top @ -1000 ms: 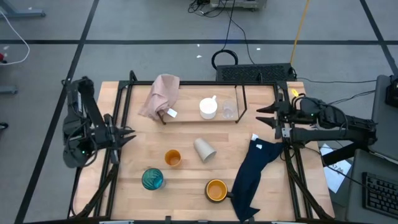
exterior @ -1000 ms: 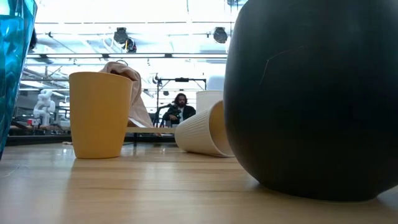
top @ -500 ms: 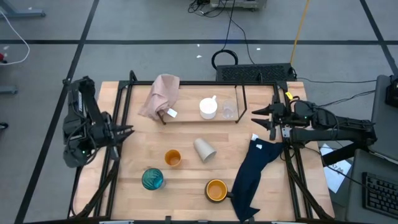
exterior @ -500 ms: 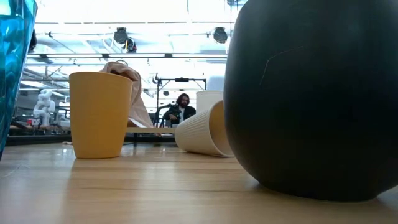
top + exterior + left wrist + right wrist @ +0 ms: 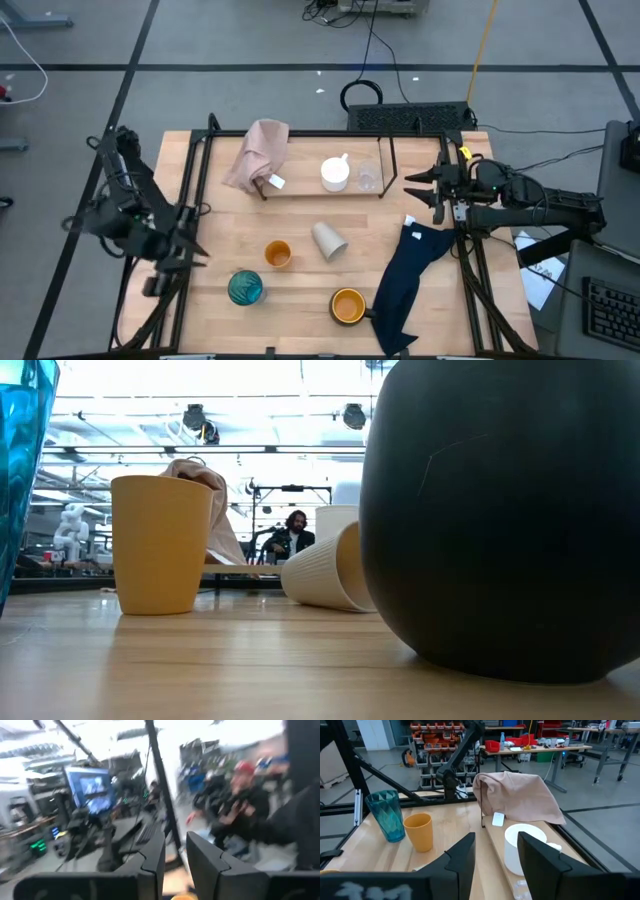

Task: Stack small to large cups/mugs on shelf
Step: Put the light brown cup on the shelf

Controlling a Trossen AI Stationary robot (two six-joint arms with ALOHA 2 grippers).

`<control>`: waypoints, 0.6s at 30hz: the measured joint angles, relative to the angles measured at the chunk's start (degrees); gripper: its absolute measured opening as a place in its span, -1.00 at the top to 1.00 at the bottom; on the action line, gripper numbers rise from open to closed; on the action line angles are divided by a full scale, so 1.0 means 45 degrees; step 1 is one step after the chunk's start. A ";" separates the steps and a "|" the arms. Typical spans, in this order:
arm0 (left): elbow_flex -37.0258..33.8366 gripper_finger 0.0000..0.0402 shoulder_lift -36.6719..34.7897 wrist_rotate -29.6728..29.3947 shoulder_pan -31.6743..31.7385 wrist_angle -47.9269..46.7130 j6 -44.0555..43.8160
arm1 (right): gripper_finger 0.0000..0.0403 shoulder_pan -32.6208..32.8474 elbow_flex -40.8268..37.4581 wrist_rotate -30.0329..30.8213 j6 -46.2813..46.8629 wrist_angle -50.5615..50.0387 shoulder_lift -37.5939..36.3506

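On the black rod shelf (image 5: 300, 190) at the far middle stand a white handled mug (image 5: 335, 173) and a tiny clear cup (image 5: 368, 177). A beige cup (image 5: 328, 240) lies on its side on the table. A small orange cup (image 5: 278, 254), a teal glass (image 5: 245, 288) and a wider orange-yellow mug (image 5: 347, 305) stand upright nearer the front. My left gripper (image 5: 195, 235) is open and empty at the table's left edge. My right gripper (image 5: 412, 190) is open and empty beside the shelf's right end.
A pink cloth (image 5: 258, 152) hangs over the shelf's left end. A navy cloth (image 5: 410, 275) lies at the front right, next to the orange-yellow mug. A large dark round shape (image 5: 500, 510) fills the right of the low view. People show in the room beyond (image 5: 288, 532).
My left arm has swung toward the table's near edge and turned, its gripper still open and empty. My right gripper has crept a little toward the shelf's right end. The cups and cloths have kept still.
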 joint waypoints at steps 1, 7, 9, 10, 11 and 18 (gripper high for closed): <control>0.0000 0.60 0.0199 -0.0008 0.0326 -0.0279 -0.0143 | 0.31 -0.0004 0.0000 0.0000 -0.0009 -0.0010 0.0000; -0.0015 0.60 0.1937 0.3290 0.4131 -0.0591 -0.1013 | 0.31 -0.0004 0.0000 0.0000 0.0024 -0.0005 0.0019; -0.0024 0.60 0.2506 0.4160 0.5458 -0.0466 -0.1009 | 0.31 0.0000 0.0000 0.0000 0.0152 -0.0005 0.0024; -0.0029 0.60 0.2638 0.4306 0.5949 -0.0412 -0.0974 | 0.31 -0.0004 0.0000 0.0000 0.0239 -0.0008 0.0024; -0.0029 0.60 0.2673 0.4474 0.6362 -0.0306 -0.0963 | 0.31 0.0001 0.0000 0.0000 0.0281 -0.0017 0.0024; -0.0018 0.60 0.0850 0.3527 0.7000 -0.2538 -0.0518 | 0.31 0.0001 0.0000 -0.0044 0.0297 -0.0179 0.0029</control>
